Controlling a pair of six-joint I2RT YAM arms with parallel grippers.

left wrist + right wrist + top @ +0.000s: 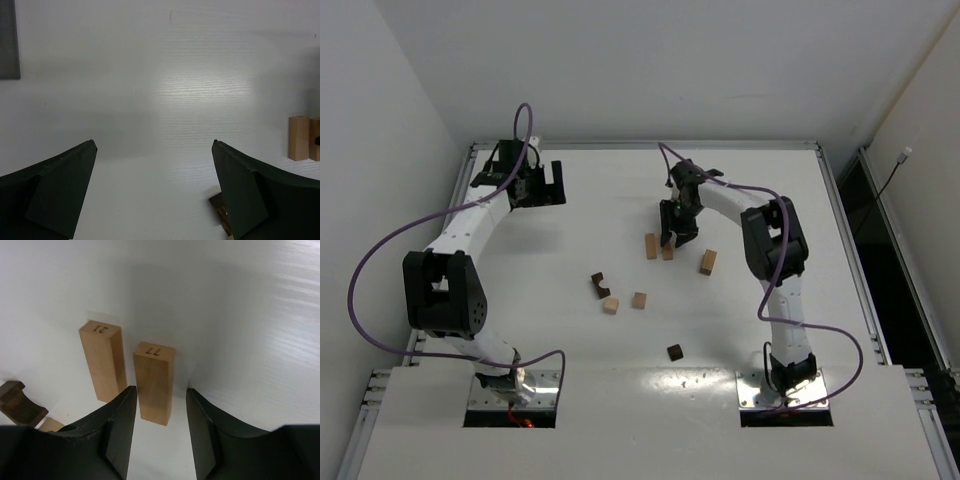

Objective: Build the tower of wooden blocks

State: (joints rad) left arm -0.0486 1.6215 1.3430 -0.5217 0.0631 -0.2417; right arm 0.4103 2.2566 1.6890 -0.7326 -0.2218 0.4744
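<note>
No tower stands yet; the wood blocks lie loose about the middle of the white table (770, 200). Two long blocks of light tan wood lie flat just beside each other with a narrow slit between them, each with a number stamped on its end face; their grain is plain and their edges square.

The right gripper (161, 389) reaches down over the tan cuboid (154, 382), a finger on either side of it, while the neighbour cuboid (102, 360) lies outside the jaws. The jaws are part-way open; bare table shows between the wood and one finger, so nothing is clamped. Whether the other finger touches the wood I cannot tell, as its edge overlaps the block.

A third cuboid (708, 262) sits near this pair. Nearer the bases are a dark brown notched piece (601, 285) and two small tan cubes (610, 305) (639, 300); a dark brown cube (675, 352) lies well apart from them.

The left gripper (154, 145) hangs over bare table at the far left, its jaws spread wide and holding nothing.
</note>
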